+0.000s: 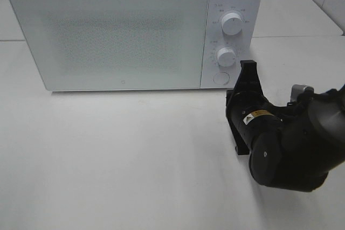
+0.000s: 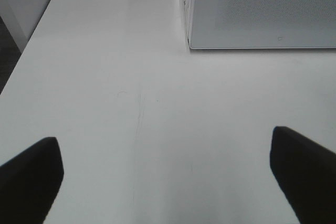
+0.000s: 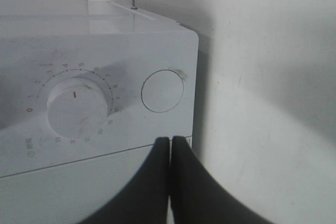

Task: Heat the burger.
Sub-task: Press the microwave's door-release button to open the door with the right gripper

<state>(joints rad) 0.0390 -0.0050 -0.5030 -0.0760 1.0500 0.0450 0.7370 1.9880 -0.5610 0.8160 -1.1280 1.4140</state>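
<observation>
**Microwave shut, burger out of sight**

The burger shows in none of the three views. The white tabletop in front of the microwave carries no burger, so it is most likely already inside. That is a judgement only: the speckled door is shut and nothing can be made out through it, so nothing of the burger's look can be told either.

The right hand is closed on nothing, its two fingers pressed together into one point. It hovers just in front of the control panel, near the round button on the right, below the lower dial. Whether the tips touch the panel cannot be told. The left hand is spread wide and empty over bare tabletop, left of the microwave's near corner.

If the burger is inside, loading and shutting the door are done. What looks left is starting the heating at the panel, then taking the burger out.
</observation>
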